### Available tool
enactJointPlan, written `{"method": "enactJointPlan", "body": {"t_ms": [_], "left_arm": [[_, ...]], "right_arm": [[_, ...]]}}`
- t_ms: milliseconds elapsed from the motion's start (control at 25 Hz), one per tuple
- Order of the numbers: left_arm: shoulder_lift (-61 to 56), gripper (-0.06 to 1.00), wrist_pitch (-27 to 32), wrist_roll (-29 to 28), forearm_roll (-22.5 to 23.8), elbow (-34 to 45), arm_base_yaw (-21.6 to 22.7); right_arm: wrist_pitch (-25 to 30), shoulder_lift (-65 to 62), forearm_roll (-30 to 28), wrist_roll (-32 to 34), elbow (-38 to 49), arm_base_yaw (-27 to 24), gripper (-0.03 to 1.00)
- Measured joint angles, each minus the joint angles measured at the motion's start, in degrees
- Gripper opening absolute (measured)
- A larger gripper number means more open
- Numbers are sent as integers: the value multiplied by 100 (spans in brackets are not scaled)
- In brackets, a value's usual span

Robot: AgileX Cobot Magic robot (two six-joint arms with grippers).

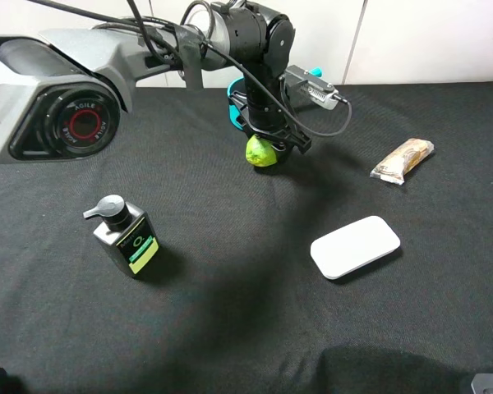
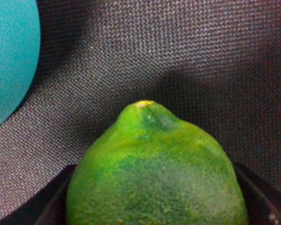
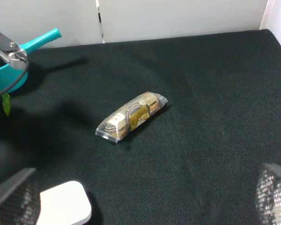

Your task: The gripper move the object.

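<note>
Left claw point(image 1: 273, 146) clamps the lime point(image 1: 260, 153)

Robot test bench, lab-type room. Evidence: black-clothed table point(image 1: 230, 328); bare white wall panels point(image 1: 427, 41) at 12 o'clock; robot arm point(image 1: 74, 53) at 10 o'clock; unrelated props: pump bottle point(image 1: 125, 240), wrapped snack point(image 1: 403, 160).

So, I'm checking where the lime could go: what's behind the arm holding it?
A teal pot stands behind the lime; only its rim edge and handle show. The left arm covers its inside, so contents cannot be told.
</note>
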Motion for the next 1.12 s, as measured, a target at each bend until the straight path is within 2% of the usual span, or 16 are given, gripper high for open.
{"method": "enactJointPlan", "body": {"t_ms": [400,640,1120], "left_arm": [[0,71,44,-64,0,0,0],[0,81,56,-248,7,0,4],[-6,82,90,-305,78,-39,33]], "right_arm": [[0,0,0,0,0,0,69],[0,0,0,0,0,0,69],[0,0,0,0,0,0,69]]}}
